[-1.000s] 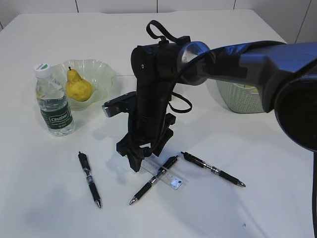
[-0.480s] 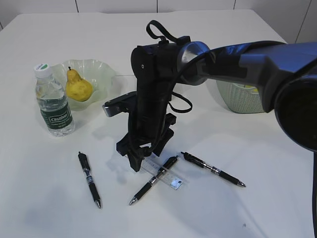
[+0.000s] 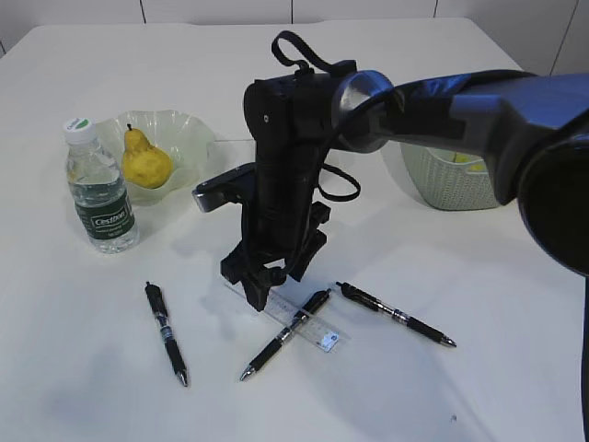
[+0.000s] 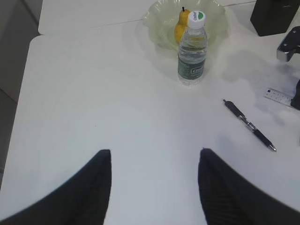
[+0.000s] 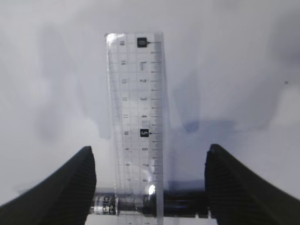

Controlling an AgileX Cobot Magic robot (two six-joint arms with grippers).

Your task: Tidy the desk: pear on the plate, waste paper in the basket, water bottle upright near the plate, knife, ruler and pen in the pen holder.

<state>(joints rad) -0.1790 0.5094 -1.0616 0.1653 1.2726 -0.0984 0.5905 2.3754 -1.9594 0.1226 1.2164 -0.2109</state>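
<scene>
My right gripper (image 5: 147, 187) hangs open astride the ruler (image 5: 137, 117), pointing twelve o'clock; I'd descend squarely, avoiding the pen (image 5: 150, 206) beneath.

right arm: reaches in from the right edge of the exterior view, across the middle of the table, its dark forearm bending down at the wrist
right wrist: near vertical, tool end pointing down at the tabletop, a black cable loop on top
right gripper (image 3: 262, 293): low over the table, jaws spread wide; in the right wrist view both dark fingers (image 5: 70, 187) sit at the lower corners, apart, gripping nothing
left arm: not seen in the exterior view
left gripper (image 4: 154, 187): hangs above bare tabletop, jaws parted, two dark fingertips (image 4: 89, 187) at the bottom of the left wrist view with nothing between them
</scene>
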